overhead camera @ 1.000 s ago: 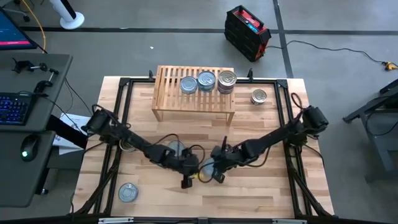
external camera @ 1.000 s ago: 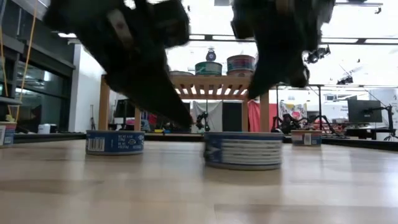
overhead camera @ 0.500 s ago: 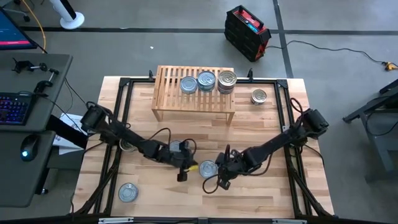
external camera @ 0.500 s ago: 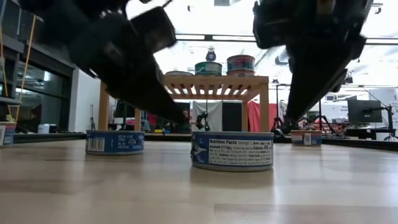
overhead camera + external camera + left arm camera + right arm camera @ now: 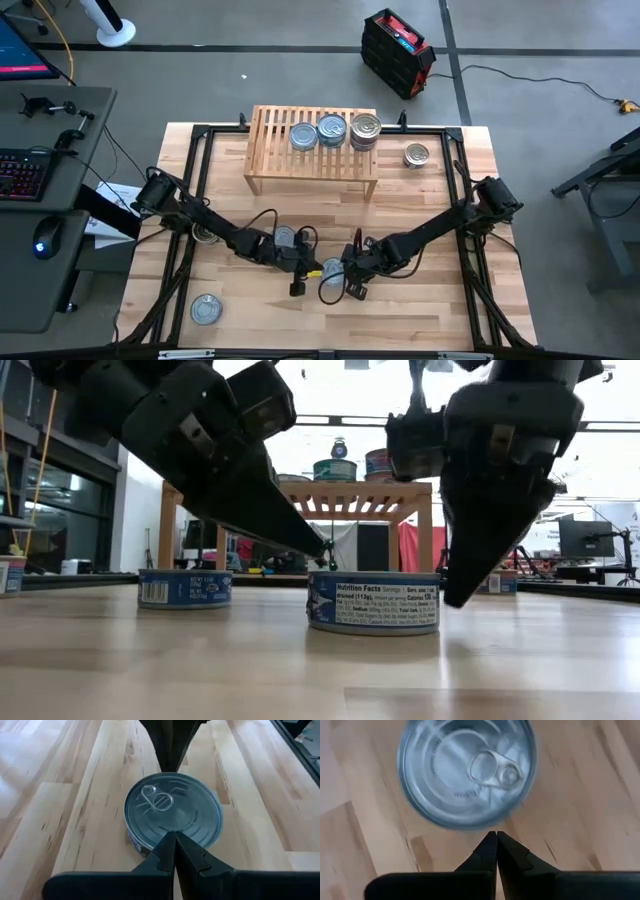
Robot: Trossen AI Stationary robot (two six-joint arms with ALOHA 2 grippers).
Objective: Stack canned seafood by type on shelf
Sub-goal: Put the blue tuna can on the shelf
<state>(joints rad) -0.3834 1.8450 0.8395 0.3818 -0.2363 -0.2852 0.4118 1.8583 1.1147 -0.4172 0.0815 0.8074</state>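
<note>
A flat tin with a silvery-blue lid (image 5: 332, 271) (image 5: 373, 602) stands on the tabletop between my two shut grippers. My left gripper (image 5: 174, 837) (image 5: 322, 550) has its tip at the tin's left rim, just above the lid. My right gripper (image 5: 496, 834) (image 5: 449, 598) points down beside the tin's right wall. A second tin (image 5: 285, 237) (image 5: 185, 588) stands under my left arm. The shelf (image 5: 270, 150) carries two blue-lidded tins (image 5: 304, 137) (image 5: 332, 128) and a stack (image 5: 365, 131). My left gripper's shut tip sits over the tin's left rim, slanting down from the table's left; I cannot tell whether it touches. My right gripper's shut tip stands close by the tin's side wall (image 5: 434, 604), slanting down from the right; I cannot tell whether it touches.
One loose tin (image 5: 205, 310) lies near the table's near-left corner, and another (image 5: 416, 155) stands right of the shelf. Black frame bars (image 5: 195, 190) run along the table's sides. Cables trail by both grippers.
The middle tin slid a little toward the table's left and turned about, so its label now faces the near edge; it has stood still for the last half second. My right gripper drew off toward the near edge, then came down beside the tin's right wall.
</note>
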